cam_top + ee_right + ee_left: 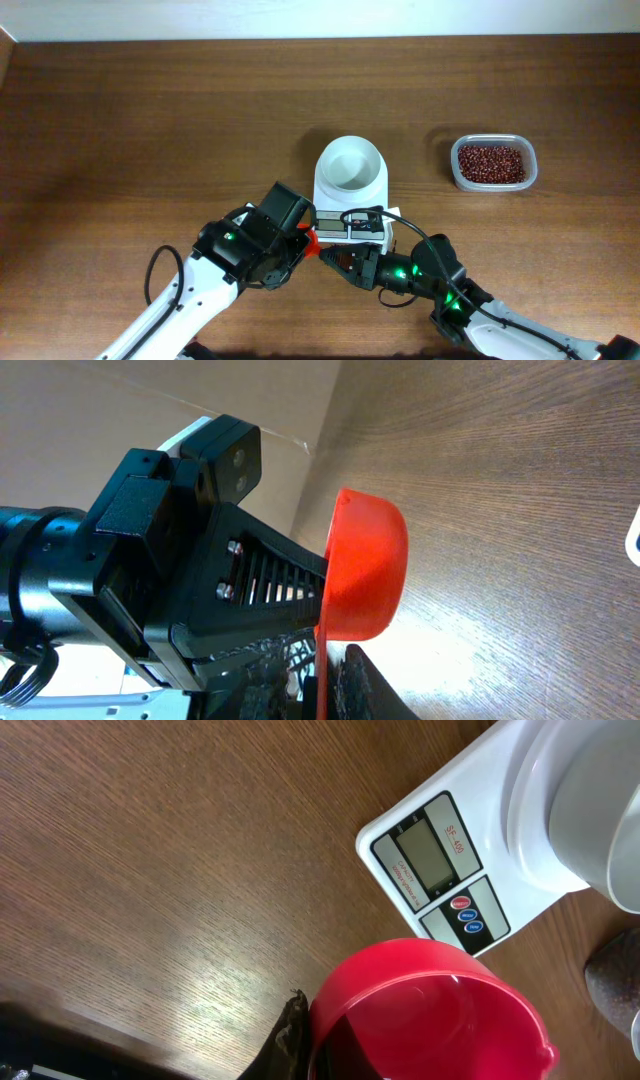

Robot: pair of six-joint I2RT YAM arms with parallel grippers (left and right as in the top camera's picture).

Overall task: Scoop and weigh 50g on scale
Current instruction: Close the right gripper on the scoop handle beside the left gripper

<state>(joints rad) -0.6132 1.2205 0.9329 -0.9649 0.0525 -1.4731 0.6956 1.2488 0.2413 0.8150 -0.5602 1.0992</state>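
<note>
The white scale [372,188] sits mid-table with an empty white bowl [350,163] on top. Its display [432,856] faces the arms. The red-brown beans [491,163] fill a clear tub at the right rear. A red-orange scoop [311,238] hangs empty just in front of the scale, between both grippers. My left gripper [303,242] is shut on the wall of the scoop's cup [430,1010]. My right gripper [325,682] is part open around the scoop's thin handle [322,660], with a finger on each side.
The clear tub [455,172] stands about a hand's width right of the scale. Both arms crowd the table's front centre, and the left gripper's body [190,560] fills the right wrist view. Bare wood lies to the left and rear.
</note>
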